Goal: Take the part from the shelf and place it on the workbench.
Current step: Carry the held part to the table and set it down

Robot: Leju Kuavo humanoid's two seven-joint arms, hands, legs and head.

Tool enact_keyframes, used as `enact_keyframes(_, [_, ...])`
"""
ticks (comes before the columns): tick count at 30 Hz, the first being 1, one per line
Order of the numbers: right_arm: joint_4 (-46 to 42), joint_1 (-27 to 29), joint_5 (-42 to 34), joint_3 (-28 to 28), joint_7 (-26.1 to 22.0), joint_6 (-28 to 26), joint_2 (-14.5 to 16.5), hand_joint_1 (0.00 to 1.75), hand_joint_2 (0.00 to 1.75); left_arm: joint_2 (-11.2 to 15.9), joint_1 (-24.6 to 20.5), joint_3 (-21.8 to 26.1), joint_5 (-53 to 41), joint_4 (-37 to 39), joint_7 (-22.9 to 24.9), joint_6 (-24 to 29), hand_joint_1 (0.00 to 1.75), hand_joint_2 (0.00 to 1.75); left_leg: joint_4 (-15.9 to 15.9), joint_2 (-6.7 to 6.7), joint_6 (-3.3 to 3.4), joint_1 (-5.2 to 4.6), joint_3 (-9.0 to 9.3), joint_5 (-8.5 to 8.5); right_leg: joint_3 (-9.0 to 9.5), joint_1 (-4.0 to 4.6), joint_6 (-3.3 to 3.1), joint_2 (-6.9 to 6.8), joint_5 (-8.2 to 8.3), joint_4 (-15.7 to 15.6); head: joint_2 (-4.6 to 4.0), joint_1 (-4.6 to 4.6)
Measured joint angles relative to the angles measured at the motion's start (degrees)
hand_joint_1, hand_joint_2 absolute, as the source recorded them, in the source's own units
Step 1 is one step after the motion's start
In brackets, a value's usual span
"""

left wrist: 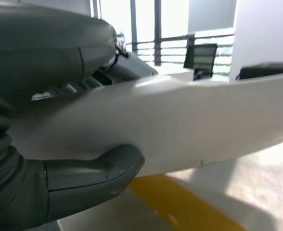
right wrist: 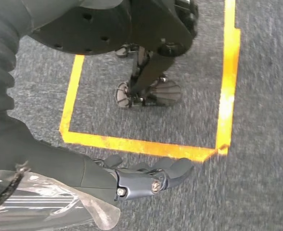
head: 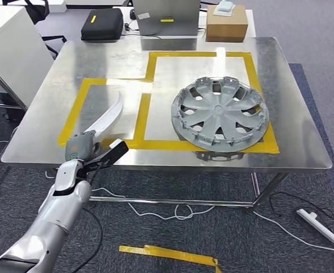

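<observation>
White curved trim part is gripped at its near end by the left hand, its far end over the steel workbench inside the left yellow-taped box, likely its drop zone. Hubcap covers part of the right box. Right hand hangs over carpet, fingers extended, holding nothing.

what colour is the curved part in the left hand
White; the curved part shows best in the head view.

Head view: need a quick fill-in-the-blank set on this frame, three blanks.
1. The left hand holds a long white ____-shaped part.
2. The grey hubcap lies on the ____ metal workbench.
3. The lines taped on the workbench are ____.

Missing words: curved; silver; yellow
</observation>
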Motion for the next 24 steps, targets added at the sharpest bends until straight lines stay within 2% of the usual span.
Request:
enact_keyframes(2, [-0.19, 0.00, 0.26, -0.13, -0.04, -0.02, -0.02, 0.00, 1.75, 0.07, 0.17, 0.19, 0.01, -0.08, -0.13, 0.11, 1.75, 1.75, 2.48, -0.26, -0.04, 0.18, -1.03, -1.61, 0.33, 0.24, -0.76, 0.15, -0.26, 0.05, 0.00, -0.23])
enact_keyframes(3, [-0.27, -0.05, 0.43, -0.16, -0.06, -0.02, -0.03, 0.00, 1.75, 0.13, 0.21, 0.28, 0.01, -0.11, -0.20, 0.16, 1.75, 1.75, 5.51, -0.43, 0.05, 0.12, -2.51, -3.06, 0.53, 0.41, -1.08, 0.23, -0.40, 0.01, 0.00, -0.36])
enact_keyframes(5, [-0.33, -0.13, 0.73, -0.26, -0.09, -0.02, -0.03, 0.00, 1.75, 0.23, 0.43, 0.50, 0.01, -0.14, -0.28, 0.23, 1.75, 1.75, 13.35, -0.65, 0.57, -0.27, -6.82, -5.79, 0.93, 0.91, -1.63, 0.41, -0.76, -0.01, 0.00, -0.48])
enact_keyframes(6, [-0.34, -0.13, 0.82, -0.33, -0.09, -0.02, -0.03, 0.00, 1.75, 0.27, 0.64, 0.66, 0.01, -0.14, -0.29, 0.23, 1.75, 1.75, 16.15, -0.74, 0.98, -0.54, -8.65, -6.15, 1.19, 1.21, -1.89, 0.54, -0.98, 0.00, 0.00, -0.51])
enact_keyframes(7, [-0.34, -0.11, 0.88, -0.41, -0.09, -0.02, -0.03, 0.00, 1.75, 0.29, 0.86, 0.80, 0.00, -0.14, -0.29, 0.23, 1.75, 1.75, 17.06, -0.83, 1.54, -0.90, -9.65, -5.39, 1.57, 1.52, -2.11, 0.67, -1.24, 0.00, 0.00, -0.53])
enact_keyframes(8, [-0.34, -0.09, 0.91, -0.48, -0.10, -0.02, -0.03, 0.00, 1.75, 0.31, 1.01, 0.91, -0.01, -0.17, -0.30, 0.24, 1.75, 1.75, 15.89, -0.96, 2.22, -1.36, -9.67, -3.54, 2.06, 1.80, -2.28, 0.78, -1.55, 0.00, 0.00, -0.50])
enact_keyframes(10, [-0.33, -0.10, 0.92, -0.56, -0.12, -0.02, 0.01, 0.00, 1.75, 0.42, 1.02, 1.04, -0.01, -0.31, -0.33, 0.27, 1.75, 1.75, 9.87, -1.33, 3.90, -2.53, -7.66, 1.33, 3.08, 2.17, -2.44, 0.90, -2.27, -0.09, 0.00, -0.41])
enact_keyframes(11, [-0.32, -0.18, 0.93, -0.59, -0.15, -0.01, 0.06, 0.00, 1.75, 0.48, 0.93, 1.09, 0.00, -0.38, -0.34, 0.28, 1.75, 1.75, 6.93, -1.47, 4.66, -3.03, -6.52, 3.03, 3.49, 2.25, -2.40, 0.96, -2.58, -0.16, 0.01, -0.28])
enact_keyframes(12, [-0.32, -0.29, 0.93, -0.61, -0.17, -0.01, 0.10, 0.00, 1.75, 0.54, 0.82, 1.14, 0.01, -0.41, -0.35, 0.31, 1.75, 1.75, 4.89, -1.58, 5.27, -3.46, -5.68, 3.77, 3.66, 2.22, -2.27, 0.99, -2.75, -0.25, 0.01, -0.25])
enact_keyframes(14, [-0.32, -0.46, 0.96, -0.62, -0.19, -0.01, 0.16, 0.00, 1.75, 0.58, 0.63, 1.18, 0.01, -0.46, -0.36, 0.35, 1.75, 1.75, 2.92, -1.62, 5.97, -3.85, -4.90, 3.47, 3.74, 2.14, -1.86, 0.94, -2.82, -0.56, 0.01, -0.30])
enact_keyframes(17, [-0.35, -0.46, 0.99, -0.63, -0.21, 0.00, 0.10, 0.00, 1.75, 0.44, 0.59, 1.17, -0.01, -0.87, -0.39, 0.42, 1.75, 1.75, -0.25, -1.43, 5.59, -3.21, -3.00, 3.33, 3.05, 2.30, -1.16, 0.54, -3.66, 0.16, 0.00, -0.29])
enact_keyframes(19, [-0.37, -0.55, 1.00, -0.65, -0.23, 0.00, 0.03, 0.00, 1.75, 0.37, 0.56, 1.23, 0.00, -0.99, -0.40, 0.44, 1.75, 1.75, -1.13, -1.36, 5.26, -2.89, -2.13, 3.28, -0.20, 2.14, -0.51, 0.43, -5.75, 5.92, 0.00, -0.21])
enact_keyframes(21, [-0.37, -0.56, 1.00, -0.68, -0.23, -0.01, -0.05, 0.00, 1.75, 0.32, 0.84, 1.28, 0.01, -0.99, -0.41, 0.41, 1.75, 1.75, -1.13, -1.37, 5.09, -2.77, -1.84, 2.91, -5.00, 1.69, 0.16, 0.38, -7.50, 13.13, 0.00, -0.21])
enact_keyframes(22, [-0.37, -0.51, 1.00, -0.73, -0.23, -0.01, -0.09, 0.00, 1.75, 0.27, 1.06, 1.28, 0.01, -0.99, -0.41, 0.41, 1.75, 1.75, -1.07, -1.38, 4.87, -2.68, -1.66, 2.66, -6.42, 1.47, 0.49, 0.33, -6.99, 14.41, 0.00, -0.21])
enact_keyframes(23, [-0.37, -0.45, 1.00, -0.78, -0.24, -0.01, -0.14, 0.00, 1.75, 0.25, 1.22, 1.29, 0.01, -0.99, -0.41, 0.40, 1.75, 1.75, -0.96, -1.38, 4.61, -2.52, -1.41, 2.35, -6.71, 1.27, 0.80, 0.25, -5.38, 13.50, 0.00, -0.21])
enact_keyframes(24, [-0.37, -0.41, 1.00, -0.82, -0.23, -0.01, -0.18, 0.00, 1.75, 0.24, 1.32, 1.29, 0.01, -0.99, -0.41, 0.40, 1.75, 1.75, -0.76, -1.39, 4.27, -2.30, -1.12, 1.96, -5.86, 1.05, 1.13, 0.12, -2.96, 10.58, 0.00, -0.20])
